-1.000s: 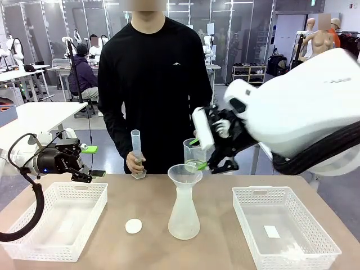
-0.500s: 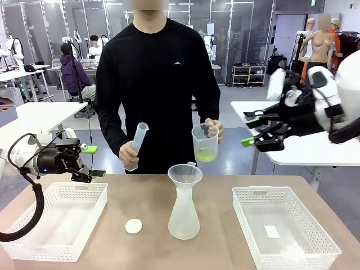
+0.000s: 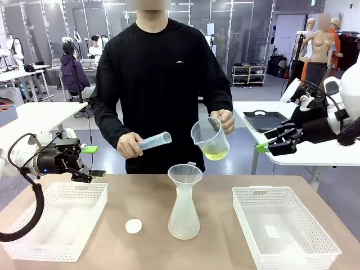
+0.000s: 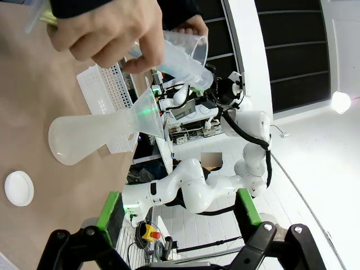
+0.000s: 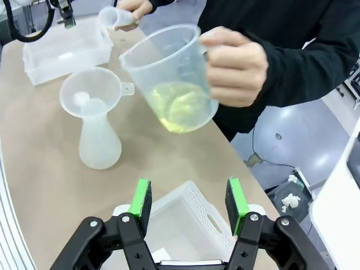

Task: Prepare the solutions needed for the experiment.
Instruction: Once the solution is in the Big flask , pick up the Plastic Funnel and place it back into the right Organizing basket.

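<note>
At frame centre we see the solutions (image 3: 215,152) pooled in a tipped beaker (image 3: 209,135) which the person holds above the funnel (image 3: 185,173), lip toward a near-level measuring cylinder (image 3: 153,141), probably to pour both into the funnel. Our left gripper (image 3: 93,161) at left and right gripper (image 3: 269,142) at right both hang released and empty.

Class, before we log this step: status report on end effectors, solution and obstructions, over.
Left end effector open, empty. Right end effector open, empty. Solution in tilted beaker, held by person's hand, near funnel. Nothing blocking funnel.
</note>
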Controlling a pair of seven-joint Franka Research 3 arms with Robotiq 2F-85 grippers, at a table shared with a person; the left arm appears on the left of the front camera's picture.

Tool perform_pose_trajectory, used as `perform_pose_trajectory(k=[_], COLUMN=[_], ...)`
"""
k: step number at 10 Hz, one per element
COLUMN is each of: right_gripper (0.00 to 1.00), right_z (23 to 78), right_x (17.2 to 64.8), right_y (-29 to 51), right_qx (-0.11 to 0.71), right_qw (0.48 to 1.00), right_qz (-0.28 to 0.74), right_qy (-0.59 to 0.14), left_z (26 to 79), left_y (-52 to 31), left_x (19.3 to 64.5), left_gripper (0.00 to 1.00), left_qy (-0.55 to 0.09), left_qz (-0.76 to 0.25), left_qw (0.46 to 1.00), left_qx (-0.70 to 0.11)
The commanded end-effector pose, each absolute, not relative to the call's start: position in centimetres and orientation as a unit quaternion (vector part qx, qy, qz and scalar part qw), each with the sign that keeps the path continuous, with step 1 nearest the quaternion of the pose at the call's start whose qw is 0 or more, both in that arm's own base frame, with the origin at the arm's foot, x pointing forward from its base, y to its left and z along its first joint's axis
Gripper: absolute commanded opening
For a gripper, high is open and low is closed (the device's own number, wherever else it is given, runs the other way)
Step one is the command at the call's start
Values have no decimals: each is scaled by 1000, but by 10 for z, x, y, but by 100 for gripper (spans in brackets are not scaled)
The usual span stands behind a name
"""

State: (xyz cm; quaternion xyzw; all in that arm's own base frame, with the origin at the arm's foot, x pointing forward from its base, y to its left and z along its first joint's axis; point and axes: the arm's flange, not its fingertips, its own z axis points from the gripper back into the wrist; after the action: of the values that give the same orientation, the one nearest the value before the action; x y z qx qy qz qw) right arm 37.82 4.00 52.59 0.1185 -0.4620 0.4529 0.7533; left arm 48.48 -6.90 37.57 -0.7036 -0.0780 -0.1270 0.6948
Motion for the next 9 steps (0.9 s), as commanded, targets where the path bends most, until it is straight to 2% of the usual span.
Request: perform_pose_trajectory(k=[1, 4, 5, 6, 9], right_gripper=[67, 67, 67, 67, 67], right_z=[532, 534, 522, 507, 485], right_x=[377, 375, 395, 408, 423], right_y=[41, 40, 23, 7, -18], right_qx=[120, 119, 212, 321, 463], right_qw=[740, 747, 766, 762, 776], right_qz=[456, 454, 397, 351, 226], right_qy=[-480, -471, -459, -439, -364], left_z=[378, 378, 378, 378, 378], left_y=[-71, -71, -71, -71, -71], left_x=[485, 485, 485, 485, 485], left_gripper=[100, 100, 100, 100, 100], left_qy=[-85, -85, -85, -85, -85], left_qz=[-127, -127, -127, -127, -127], left_qw=[689, 689, 689, 689, 689], left_qx=[-708, -708, -708, -708, -708])
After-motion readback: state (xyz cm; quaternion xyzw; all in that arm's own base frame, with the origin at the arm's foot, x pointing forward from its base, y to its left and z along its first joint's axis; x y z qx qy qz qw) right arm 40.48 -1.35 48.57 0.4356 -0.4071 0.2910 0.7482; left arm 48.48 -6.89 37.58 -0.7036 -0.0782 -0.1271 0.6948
